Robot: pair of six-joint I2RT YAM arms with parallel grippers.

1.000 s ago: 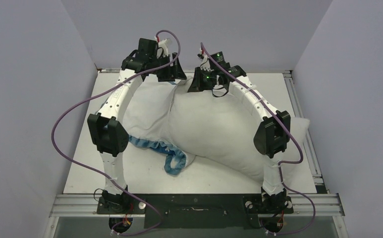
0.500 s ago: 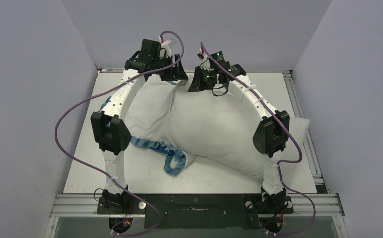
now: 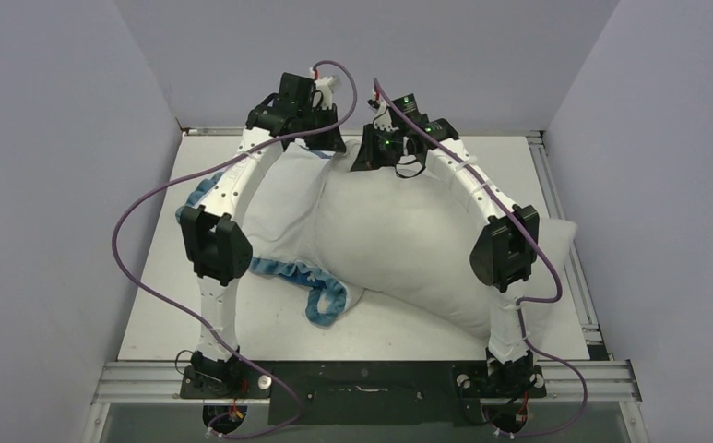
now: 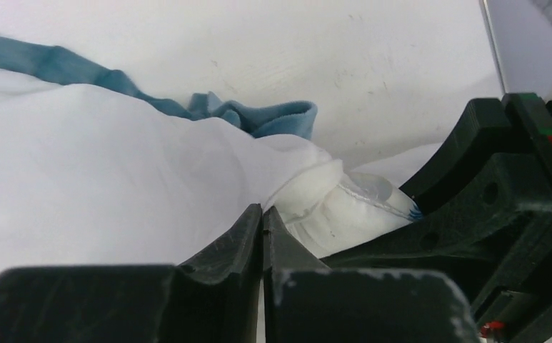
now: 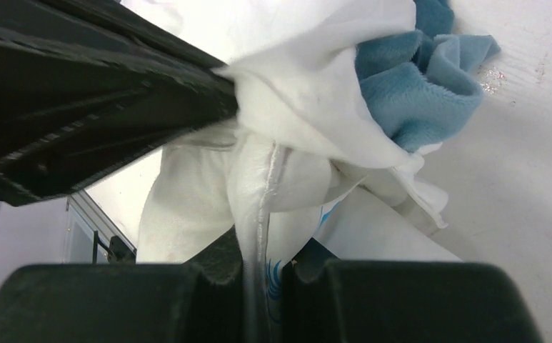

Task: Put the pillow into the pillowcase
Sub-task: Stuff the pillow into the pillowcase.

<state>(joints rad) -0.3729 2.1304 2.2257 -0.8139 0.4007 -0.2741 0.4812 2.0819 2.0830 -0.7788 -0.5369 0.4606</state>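
Top external view: your left arm (image 3: 216,249) and right arm (image 3: 507,247) arch over the tabletop (image 3: 163,323) and meet at the middle of its far edge. There the left pincer (image 3: 328,141) and right pincer (image 3: 364,157) sit just beside each other over a bunched end of white cloth. The pillow (image 3: 417,231) lies plump across the middle of the tabletop, slanting from the far edge toward the near right corner, and one end reaches the right edge. The pillowcase (image 3: 279,198) lies against the pillow's left side, white face up. Its blue ruffle (image 3: 292,270) runs along the near side and ends in a loop near the middle of the tabletop. A further strip of ruffle shows toward the left edge, partly under the left arm.

Left wrist view: your left pincer is clenched, fingers pressed flat together, with the thin white cloth of the pillowcase drawn into folds at their tips. A seamed white corner (image 4: 337,204) sits just past them, against the black body of the right pincer.

Right wrist view: your right pincer is clenched on a stitched seam of the pillowcase's white cloth, which runs straight down between the fingers. Faint blue print shows through that cloth. Whether pillow fabric is also caught in either grip, you cannot tell.
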